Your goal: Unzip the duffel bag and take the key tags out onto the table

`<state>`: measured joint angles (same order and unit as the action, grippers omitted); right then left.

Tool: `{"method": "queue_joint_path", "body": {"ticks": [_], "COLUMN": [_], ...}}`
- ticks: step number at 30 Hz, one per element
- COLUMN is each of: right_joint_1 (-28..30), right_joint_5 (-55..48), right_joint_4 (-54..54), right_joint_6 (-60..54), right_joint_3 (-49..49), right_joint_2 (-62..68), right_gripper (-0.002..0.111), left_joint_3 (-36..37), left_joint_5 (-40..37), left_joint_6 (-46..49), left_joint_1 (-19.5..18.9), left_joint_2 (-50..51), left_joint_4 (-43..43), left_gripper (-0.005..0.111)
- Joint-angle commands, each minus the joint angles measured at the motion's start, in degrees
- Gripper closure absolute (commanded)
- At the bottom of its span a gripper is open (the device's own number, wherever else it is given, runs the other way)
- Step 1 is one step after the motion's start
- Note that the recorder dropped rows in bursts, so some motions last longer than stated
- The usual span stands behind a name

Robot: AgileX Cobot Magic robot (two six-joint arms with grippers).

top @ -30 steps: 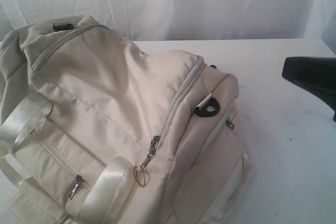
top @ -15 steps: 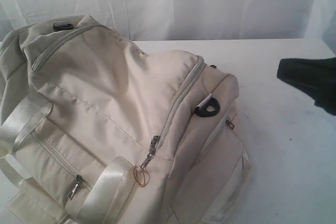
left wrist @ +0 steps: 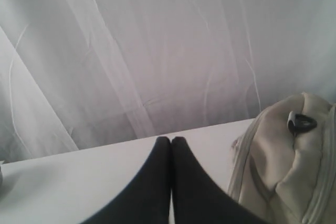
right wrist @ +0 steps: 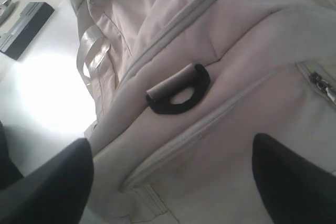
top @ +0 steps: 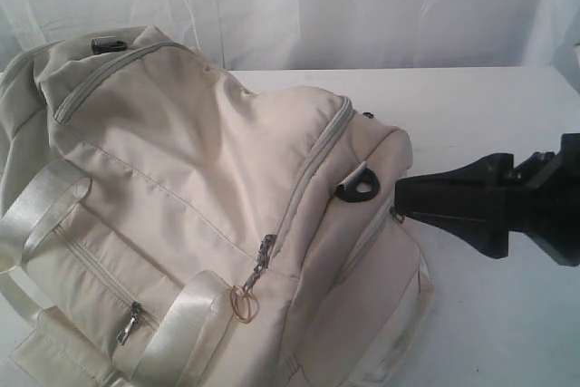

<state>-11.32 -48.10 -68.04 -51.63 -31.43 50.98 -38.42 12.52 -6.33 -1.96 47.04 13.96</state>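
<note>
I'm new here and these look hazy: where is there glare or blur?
Right wrist view: the table glares white beside the bag, and the near jaws blur. Exterior view: soft, even, hazy light. Left wrist view: jaws a dark silhouette.

Plain cream-beige all over the duffel bag (top: 181,151), zippers (top: 313,165) in matching beige. Its webbing straps (top: 41,210) gleam a paler ivory. Black D-ring (top: 360,188), black buckle (top: 109,43), brassy ring pull (top: 243,304). White table (top: 489,97), white curtain (top: 362,6). Right gripper (top: 406,201) is black, left gripper (left wrist: 170,145) black too.
</note>
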Motion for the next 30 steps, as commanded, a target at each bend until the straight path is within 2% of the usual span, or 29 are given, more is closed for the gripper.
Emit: {"method": "queue_joint_path", "body": {"ticks": [1, 8, 26, 30], "right_joint_1": [-0.1, -0.1, -0.1, -0.1], "right_joint_5": [-0.9, -0.9, 0.1, 0.9], "right_joint_4": [-0.7, -0.7, -0.7, -0.5], "right_joint_6": [-0.9, -1.0, -1.0, -1.0], "right_joint_3": [0.1, 0.1, 0.1, 0.1], "right_joint_2": [0.6, 0.6, 0.6, 0.6], "right_gripper": [0.031, 0.031, 0.031, 0.031], "left_joint_3": [-0.4, -0.4, -0.4, -0.4], "left_joint_5": [-5.1, -12.1, -21.2, -27.7], "left_joint_6": [0.4, 0.4, -0.4, -5.9], "left_joint_1": [0.4, 0.4, 0.4, 0.4], "left_joint_2": [0.0, -0.2, -0.2, -0.2], "left_joint_4": [0.2, 0.2, 0.1, -6.0], "left_gripper": [0.107, 0.107, 0.107, 0.107]}}
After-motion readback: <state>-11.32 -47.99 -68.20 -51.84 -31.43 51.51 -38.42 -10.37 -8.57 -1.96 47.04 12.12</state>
